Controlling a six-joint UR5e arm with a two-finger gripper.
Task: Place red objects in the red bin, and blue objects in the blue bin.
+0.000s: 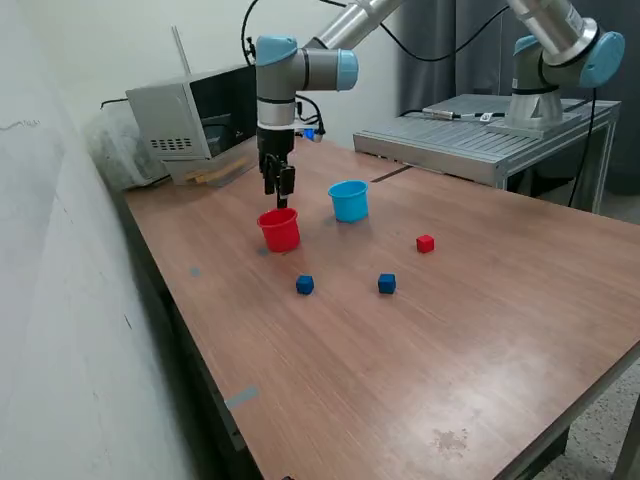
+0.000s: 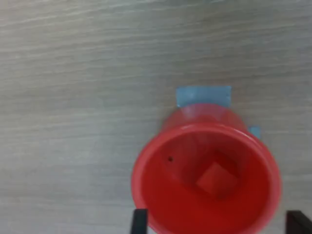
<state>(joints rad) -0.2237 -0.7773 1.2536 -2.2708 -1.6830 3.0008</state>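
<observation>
The red cup stands on the wooden table, and my gripper hangs just above it. In the wrist view the red cup is seen from above with one red cube lying on its bottom. My gripper is open and empty, and its fingertips stand wide apart over the cup's rim. The light blue cup stands on the exterior view's right of the red cup. A second red cube and two dark blue cubes lie loose on the table.
A grey box-like device sits at the table's back corner. A second arm stands on a metal platform behind the table. Blue tape marks show on the table and beside the red cup.
</observation>
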